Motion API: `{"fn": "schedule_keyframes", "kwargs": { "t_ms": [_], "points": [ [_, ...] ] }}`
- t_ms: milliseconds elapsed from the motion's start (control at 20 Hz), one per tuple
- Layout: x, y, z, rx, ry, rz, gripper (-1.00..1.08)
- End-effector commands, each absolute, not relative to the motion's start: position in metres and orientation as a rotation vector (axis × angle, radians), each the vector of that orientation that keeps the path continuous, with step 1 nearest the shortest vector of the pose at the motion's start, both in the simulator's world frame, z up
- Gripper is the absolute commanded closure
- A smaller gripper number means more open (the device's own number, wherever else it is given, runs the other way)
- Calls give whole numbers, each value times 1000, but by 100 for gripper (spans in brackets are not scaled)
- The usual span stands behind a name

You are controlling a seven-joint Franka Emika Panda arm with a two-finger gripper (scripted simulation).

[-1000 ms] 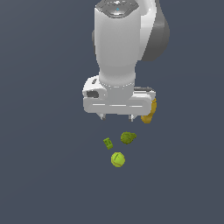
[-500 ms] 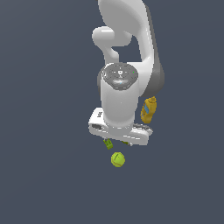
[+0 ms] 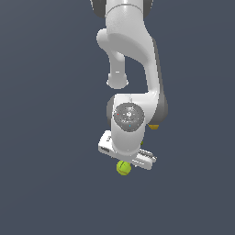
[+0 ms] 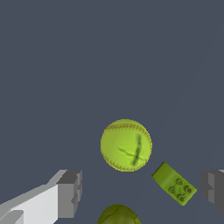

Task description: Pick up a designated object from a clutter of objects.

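Observation:
The yellow-green tennis ball (image 4: 126,145) lies on the dark floor and is round with a thin seam. It also shows in the exterior view (image 3: 123,168), just below the edge of my hand. My gripper (image 4: 141,190) is open and empty above the clutter, its two grey fingers (image 4: 70,192) wide apart. The ball lies a little beyond the line between them. A small green studded cube (image 4: 174,183) lies between the fingers near one of them. The olive-green lumpy object (image 4: 118,215) shows at the wrist picture's edge.
In the exterior view my white arm (image 3: 131,69) hides the cube and the olive object. Only an orange sliver of the bottle (image 3: 153,126) shows behind the wrist. Dark floor surrounds the clutter.
My arm has swung over the clutter and come lower. It now covers the cube, the olive object and most of the bottle. The ball has not moved.

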State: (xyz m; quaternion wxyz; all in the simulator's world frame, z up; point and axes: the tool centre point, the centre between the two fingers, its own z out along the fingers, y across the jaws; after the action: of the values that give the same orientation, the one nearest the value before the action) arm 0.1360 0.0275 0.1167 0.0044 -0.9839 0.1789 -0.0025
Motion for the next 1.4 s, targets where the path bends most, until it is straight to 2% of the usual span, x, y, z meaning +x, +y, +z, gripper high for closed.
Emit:
{"fn": "schedule_keyframes", "kwargs": {
  "t_ms": [0,550,1000,1300,1350],
  "points": [
    [139,28,105,-3081,588,-5,-92],
    [140,29,89,-3081,613,2,-92],
    [139,28,48,-3080,617,0,-92],
    [141,29,41,-3080,617,0,-92],
    [141,29,41,-3080,617,0,108]
  ]
}}
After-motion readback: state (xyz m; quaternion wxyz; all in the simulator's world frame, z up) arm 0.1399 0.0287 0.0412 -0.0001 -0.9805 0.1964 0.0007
